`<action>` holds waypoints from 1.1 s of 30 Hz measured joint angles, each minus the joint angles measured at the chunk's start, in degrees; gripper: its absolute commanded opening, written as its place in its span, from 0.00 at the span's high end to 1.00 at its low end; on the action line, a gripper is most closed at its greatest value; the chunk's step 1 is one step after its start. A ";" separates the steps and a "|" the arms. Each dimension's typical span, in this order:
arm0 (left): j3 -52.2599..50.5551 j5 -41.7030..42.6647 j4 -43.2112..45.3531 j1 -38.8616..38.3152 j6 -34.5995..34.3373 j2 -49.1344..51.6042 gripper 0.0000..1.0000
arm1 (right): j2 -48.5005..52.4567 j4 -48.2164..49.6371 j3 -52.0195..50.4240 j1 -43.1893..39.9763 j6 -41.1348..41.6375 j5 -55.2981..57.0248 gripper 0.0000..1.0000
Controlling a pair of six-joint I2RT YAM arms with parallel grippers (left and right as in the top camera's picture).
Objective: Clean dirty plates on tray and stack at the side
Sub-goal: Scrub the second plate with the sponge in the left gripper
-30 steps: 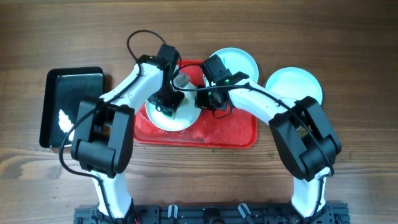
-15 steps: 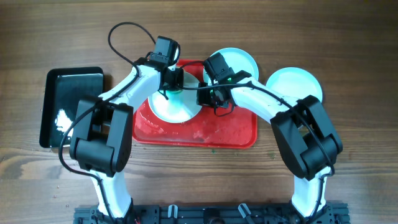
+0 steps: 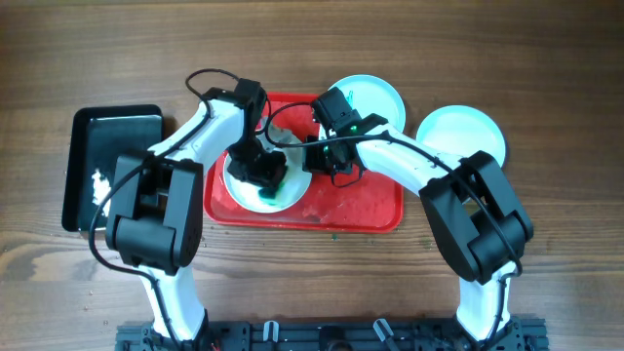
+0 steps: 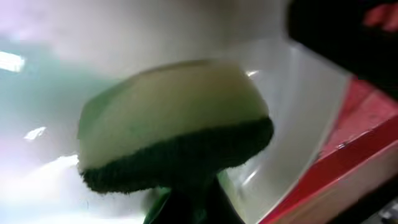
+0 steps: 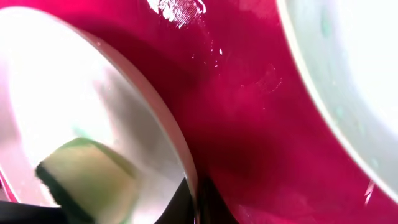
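1. My left gripper is clamped on a sponge of yellow foam with a dark green scouring face. The sponge is pressed against the inside of the near plate.
2. That plate sits in the left half of the red tray. It shows a teal-green smear towards its near edge.
3. My right gripper is narrow and pinches the same plate at its right rim. In the right wrist view the rim runs straight down into the dark fingers at the bottom edge.
4. I cannot tell whether the plate lies flat or is tipped up slightly.
5. A second plate, pale aqua, overlaps the tray's far right corner.
6. A third plate rests on the wooden table, just beside the tray on its right.
7. A black tray lies left of the red one and is not touching it.
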 measured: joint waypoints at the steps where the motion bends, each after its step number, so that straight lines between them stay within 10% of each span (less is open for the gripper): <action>1: -0.17 2.01 2.49 0.00 1.25 0.11 0.96 | 0.00 0.04 0.00 -0.13 0.02 0.20 0.96; 5: -0.59 3.69 15.56 -0.31 0.74 0.11 0.96 | 0.00 0.50 0.00 -0.83 0.33 0.94 0.96; 9: -0.11 -14.10 25.46 -1.86 -11.67 -0.22 0.96 | 0.09 1.05 0.00 -0.83 0.52 1.16 0.96; 16: 1.20 -34.40 10.49 -1.84 -26.62 -0.33 0.96 | 0.11 0.83 0.04 -0.17 0.39 0.00 0.96; 22: 0.98 -14.40 -4.31 0.13 -10.54 -0.33 0.96 | 0.11 0.81 0.04 -0.02 -2.29 -0.76 0.96; 27: -0.24 6.43 0.94 -0.11 0.39 0.55 0.96 | 0.11 0.83 0.04 -0.13 -2.36 -0.79 0.96; 33: -0.48 0.92 18.03 -1.01 -3.61 0.26 0.96 | 0.13 1.49 0.04 -1.09 -1.01 -0.13 0.96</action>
